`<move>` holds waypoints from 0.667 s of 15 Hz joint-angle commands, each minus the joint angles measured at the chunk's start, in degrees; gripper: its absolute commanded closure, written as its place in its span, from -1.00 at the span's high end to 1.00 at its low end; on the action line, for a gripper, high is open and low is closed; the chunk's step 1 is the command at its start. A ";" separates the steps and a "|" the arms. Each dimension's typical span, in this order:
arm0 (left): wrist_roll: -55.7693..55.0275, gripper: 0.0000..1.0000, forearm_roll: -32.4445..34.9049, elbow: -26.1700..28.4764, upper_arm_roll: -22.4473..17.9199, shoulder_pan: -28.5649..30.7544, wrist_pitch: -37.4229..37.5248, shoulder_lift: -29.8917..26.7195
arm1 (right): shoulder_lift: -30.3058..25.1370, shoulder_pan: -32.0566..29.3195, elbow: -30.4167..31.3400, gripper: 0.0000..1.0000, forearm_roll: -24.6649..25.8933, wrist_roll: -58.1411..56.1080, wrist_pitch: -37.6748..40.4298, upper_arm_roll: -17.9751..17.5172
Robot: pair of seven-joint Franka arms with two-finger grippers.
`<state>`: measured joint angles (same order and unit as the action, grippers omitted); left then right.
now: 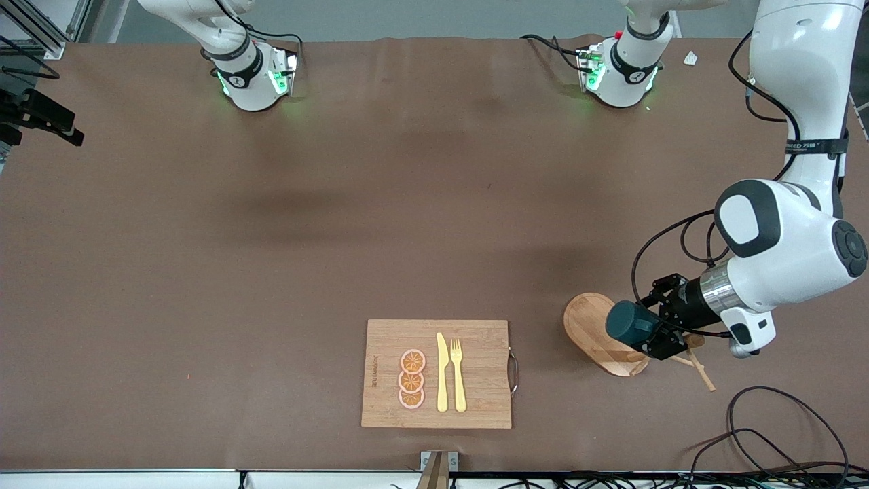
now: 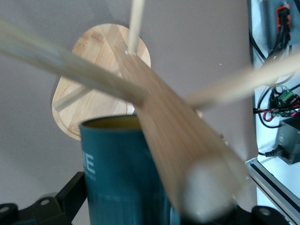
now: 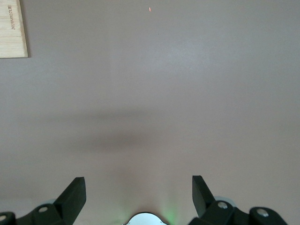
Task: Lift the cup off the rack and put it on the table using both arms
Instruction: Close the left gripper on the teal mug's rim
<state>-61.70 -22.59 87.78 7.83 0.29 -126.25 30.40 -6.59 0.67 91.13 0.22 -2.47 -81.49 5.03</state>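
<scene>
The dark teal cup [image 1: 628, 324] is at the wooden rack [image 1: 592, 331], near the left arm's end of the table [image 1: 271, 238]. My left gripper [image 1: 657, 334] is still open around the cup, which lies sideways over the rack's oval base. In the left wrist view the cup [image 2: 119, 173] sits between my black fingers [image 2: 70, 192], right beside the rack's post [image 2: 168, 136], with pegs fanning out above the base [image 2: 93, 98]. My left gripper [image 2: 140, 206] reaches in from above. My right gripper [image 3: 139, 187] is open and empty, over bare table, and shows at the left edge of the front view.
A bamboo cutting board [image 1: 438, 373] with orange slices, a yellow knife and a yellow fork lies near the table's front edge; its corner shows in the right wrist view [image 3: 11, 28]. Loose cables [image 1: 774, 435] lie at the left arm's end.
</scene>
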 commanded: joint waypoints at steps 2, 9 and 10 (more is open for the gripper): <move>0.70 0.88 -1.49 -1.20 0.16 0.32 -0.05 1.33 | -1.15 -1.28 0.98 1.00 0.22 -0.78 -0.07 -0.54; 0.18 0.24 -2.19 -2.08 0.25 0.59 0.92 1.07 | -1.23 -1.28 0.98 1.00 0.22 -0.78 -0.07 -0.54; 0.09 0.22 -2.46 -2.17 0.17 0.59 1.62 0.98 | -1.23 -1.19 0.98 1.00 0.22 -0.78 -0.07 -0.54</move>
<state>-61.71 -23.58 87.05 7.83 0.54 -126.16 30.94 -6.59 0.66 91.13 0.22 -2.47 -81.49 5.21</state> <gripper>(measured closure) 0.132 0.000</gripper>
